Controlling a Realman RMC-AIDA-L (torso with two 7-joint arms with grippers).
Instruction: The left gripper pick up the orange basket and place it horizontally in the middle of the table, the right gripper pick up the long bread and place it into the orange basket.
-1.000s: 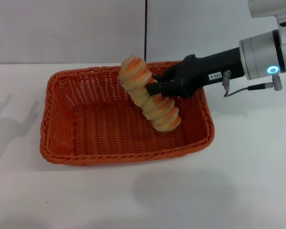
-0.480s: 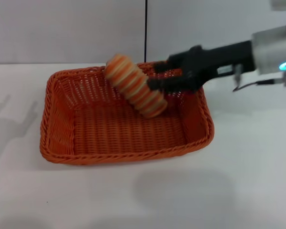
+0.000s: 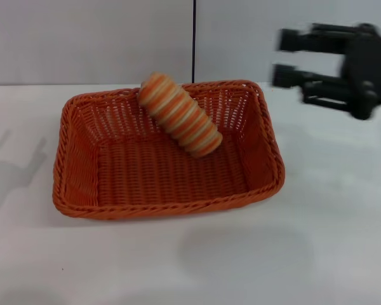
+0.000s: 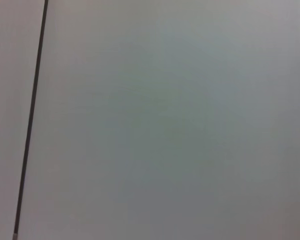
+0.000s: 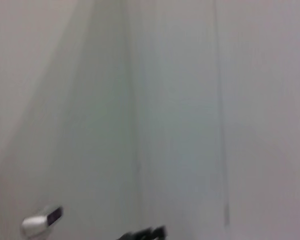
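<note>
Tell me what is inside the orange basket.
Inside the large orange woven wicker basket lies one striped tan, orange and cream toy loaf, leaning on the far wall. The weave beneath it is hidden. The open right black pincer is outside, empty.

No text, label, brand, number or sign can be read anywhere here.

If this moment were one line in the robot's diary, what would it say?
long bread: in orange basket, leaning on far wall | right gripper: open, empty, raised beyond basket | left gripper: parked at table's left edge
</note>
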